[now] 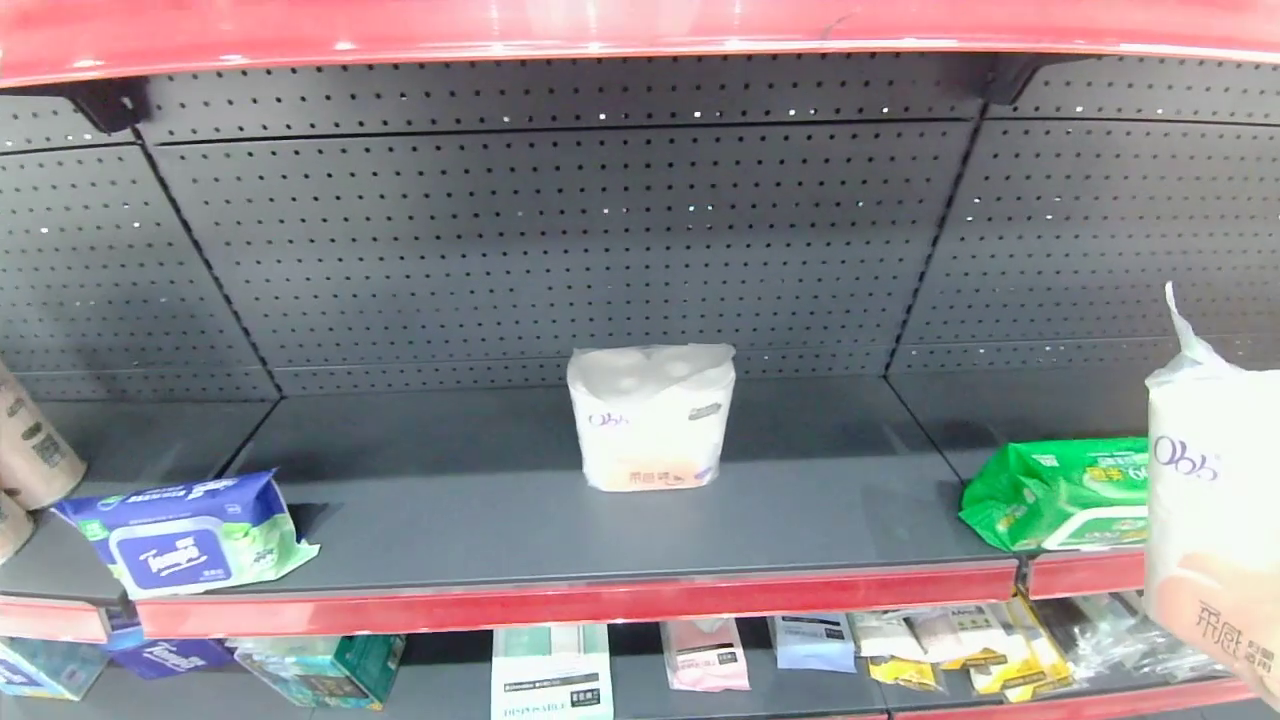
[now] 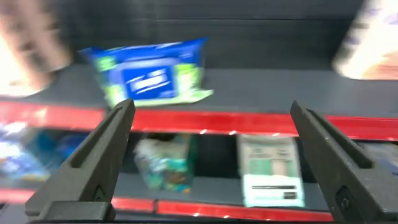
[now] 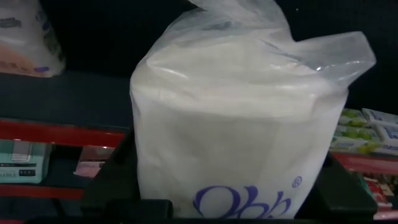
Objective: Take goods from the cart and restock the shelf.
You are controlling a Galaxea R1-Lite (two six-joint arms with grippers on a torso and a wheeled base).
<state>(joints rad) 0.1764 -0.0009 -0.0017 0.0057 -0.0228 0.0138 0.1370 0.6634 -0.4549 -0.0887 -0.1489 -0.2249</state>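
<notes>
A white toilet paper pack (image 1: 651, 415) stands upright in the middle of the grey shelf board (image 1: 480, 500). A second, matching pack (image 1: 1210, 500) hangs at the far right, in front of the shelf and level with it. My right gripper (image 3: 233, 155) is shut on this pack (image 3: 236, 124), with a dark finger on either side of it. My left gripper (image 2: 211, 106) is open and holds nothing. It faces the shelf's red front edge (image 2: 249, 121), below a blue wipes pack (image 2: 149, 71).
The blue wipes pack (image 1: 190, 535) lies at the shelf's front left and a green wipes pack (image 1: 1055, 490) at the right section's front. Brown paper rolls (image 1: 30, 440) stand at the far left. The lower shelf (image 1: 550, 670) holds several small packets. Another red-edged shelf runs overhead.
</notes>
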